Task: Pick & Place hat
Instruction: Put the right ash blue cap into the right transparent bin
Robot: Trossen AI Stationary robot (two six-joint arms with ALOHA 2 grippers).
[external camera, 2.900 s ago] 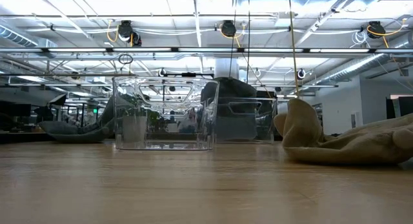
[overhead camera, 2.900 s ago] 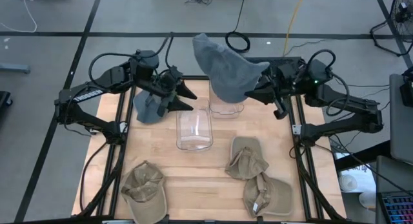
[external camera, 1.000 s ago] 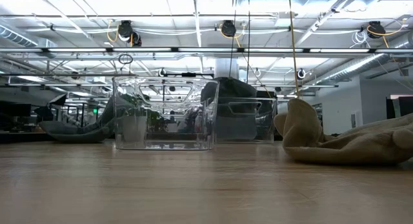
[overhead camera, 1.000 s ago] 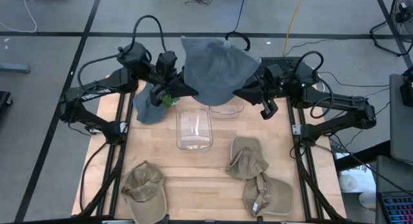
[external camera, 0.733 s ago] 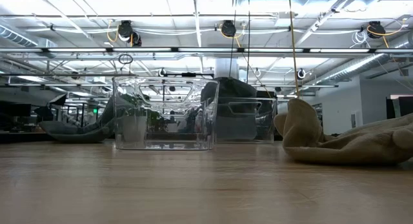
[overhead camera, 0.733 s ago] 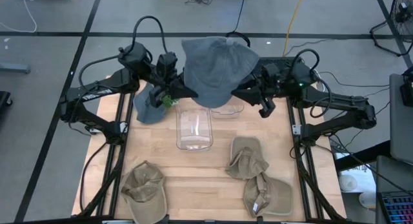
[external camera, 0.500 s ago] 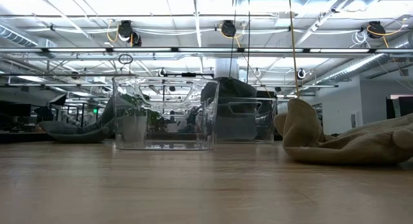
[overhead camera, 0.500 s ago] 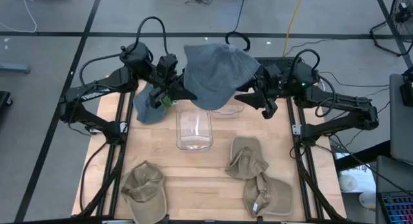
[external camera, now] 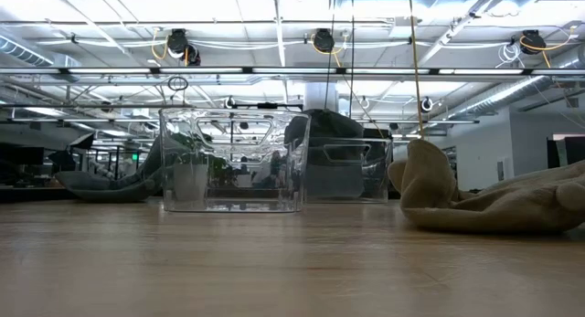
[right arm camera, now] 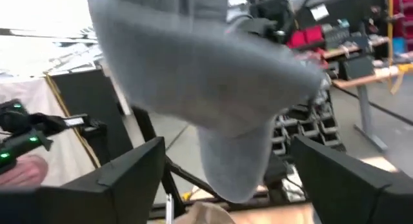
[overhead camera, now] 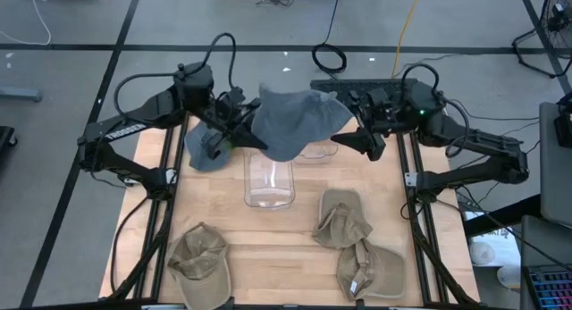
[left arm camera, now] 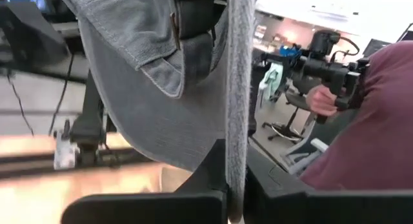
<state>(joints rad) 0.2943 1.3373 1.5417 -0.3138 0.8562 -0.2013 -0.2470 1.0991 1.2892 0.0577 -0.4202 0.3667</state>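
A grey hat (overhead camera: pixel 290 122) hangs in the air over the far middle of the table, above two clear bins (overhead camera: pixel 268 178). My left gripper (overhead camera: pixel 250 136) is shut on the hat's left side; in its wrist view the cloth (left arm camera: pixel 161 75) hangs in front of the fingers. My right gripper (overhead camera: pixel 347 142) stands open just right of the hat, and in its wrist view the fingers (right arm camera: pixel 129 175) are spread wide with the hat (right arm camera: pixel 213 88) ahead of them. A second grey hat (overhead camera: pixel 201 151) lies flat on the table at the far left. My left gripper pinches a thin band of the hat's edge (left arm camera: pixel 235 179) between its two fingers. The fingers come in level from the table's left. The hat is lifted clear of the table, and its crown sags slack beyond the fingers.
Three tan hats lie on the near half of the table: one near left (overhead camera: pixel 198 256), two near right (overhead camera: pixel 342 218) (overhead camera: pixel 368 270). The smaller clear bin (overhead camera: pixel 315 151) stands partly under the held hat. A person in a dark red top (left arm camera: pixel 368 121) sits at the near side of the table.
My right gripper has opened and let go of the grey hat. The hat, held by only my right gripper a second ago, has sunk and drawn toward my left gripper, which alone holds it now. Both hands have tipped, the left coming slightly higher and the right slightly lower.
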